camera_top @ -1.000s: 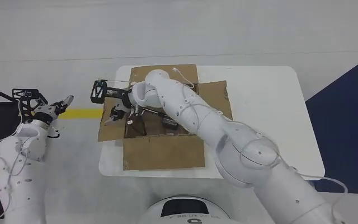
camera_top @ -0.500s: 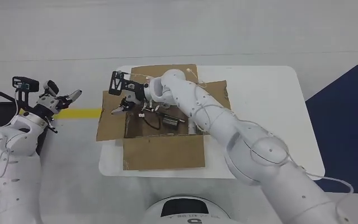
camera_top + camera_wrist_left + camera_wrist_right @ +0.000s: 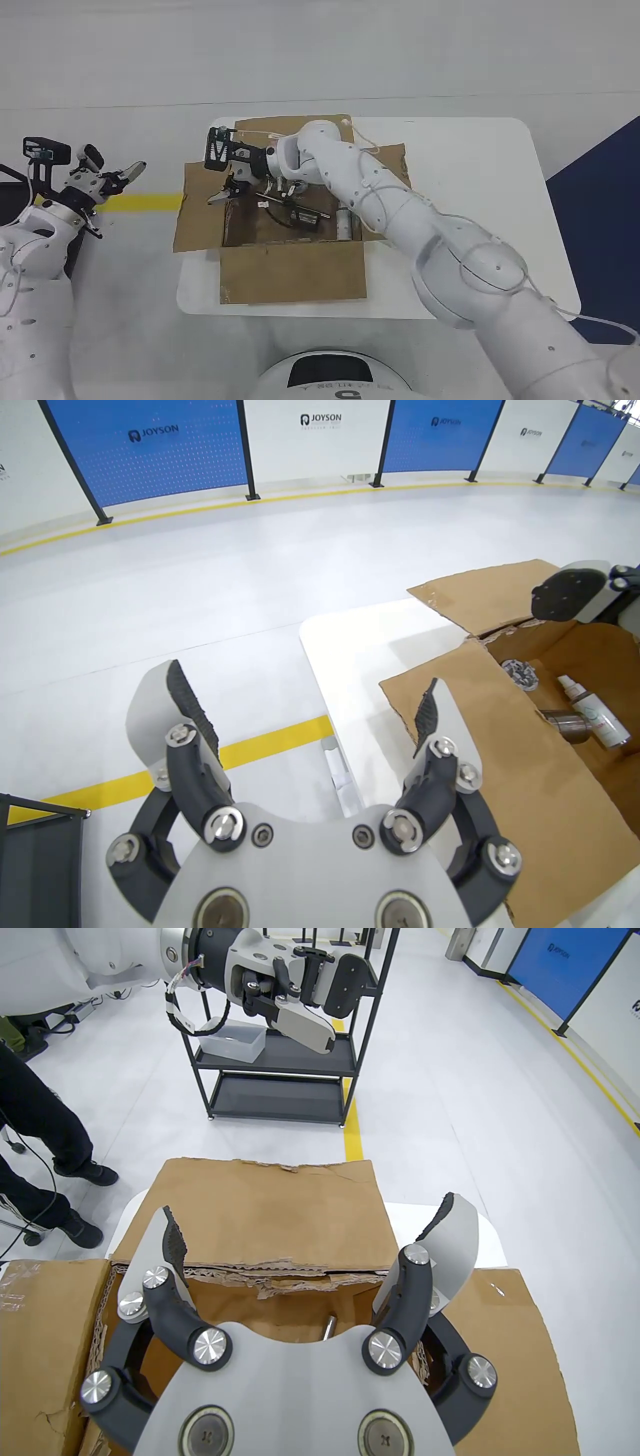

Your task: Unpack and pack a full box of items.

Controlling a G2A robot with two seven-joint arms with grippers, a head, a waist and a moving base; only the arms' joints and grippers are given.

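Several items loose in the open box (image 3: 290,272) on the table (image 3: 490,160); none gripped.

From above: right pincer (image 3: 225,190) released over the box edge nearest the left arm, left pincer (image 3: 122,175) released well off the table. From the left wrist: spray bottle (image 3: 595,715) lying beside a metal cylinder (image 3: 566,722); bottle probably light, smooth, prone to roll, best pinched across mid-body; cylinder likely heavier. From the right wrist: torn, soft cardboard flaps.

- Robot test hall or lab, not domestic.
- Blue partition panels (image 3: 170,455) on black feet ring the space.
- Pale glossy floor (image 3: 200,575) with a yellow lane line (image 3: 270,740).
- Black metal shelf rack (image 3: 280,1058); white work table (image 3: 470,180).
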